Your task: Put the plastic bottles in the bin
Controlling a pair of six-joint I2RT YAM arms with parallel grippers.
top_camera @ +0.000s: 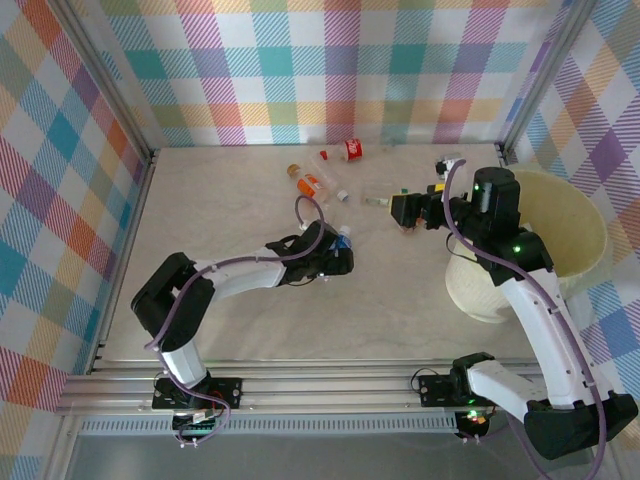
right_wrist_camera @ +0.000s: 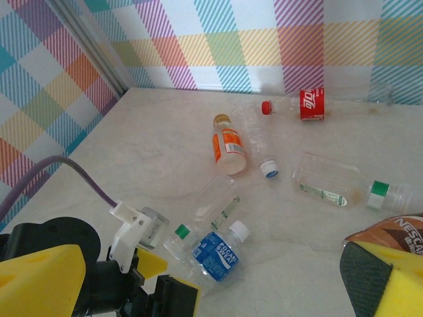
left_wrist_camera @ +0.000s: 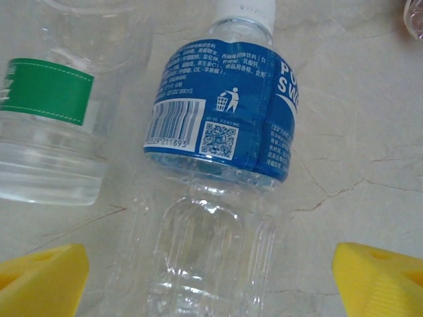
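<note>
The left gripper [top_camera: 335, 258] is low over the table [top_camera: 250, 320], near the middle. Its yellow fingers [left_wrist_camera: 43, 277] stand wide apart, one on each side of the blue-label bottle [left_wrist_camera: 218, 119], and they do not touch it. This clear bottle lies flat with its white cap pointing away from the wrist. The green-label bottle [left_wrist_camera: 46, 92] lies just beside it on the left, close to that finger's side.

The right wrist view looks farther back. There lie the orange-label bottle [right_wrist_camera: 228, 148], the red-label bottle [right_wrist_camera: 310, 104] near the back wall, the blue-cap bottle [right_wrist_camera: 261, 148] and the green-band bottle [right_wrist_camera: 330, 188].

The right gripper [top_camera: 405, 210] hangs over the table with its fingers spread wide. In the right wrist view one finger overlaps the brown bottle [right_wrist_camera: 396, 231]. The picture cuts it off, so whether they touch cannot be told.

The top view shows the bin [top_camera: 575, 215], big and pale, on the right side of the table. The right arm reaches across its rim. The bin is well apart from the blue-label bottle.
</note>
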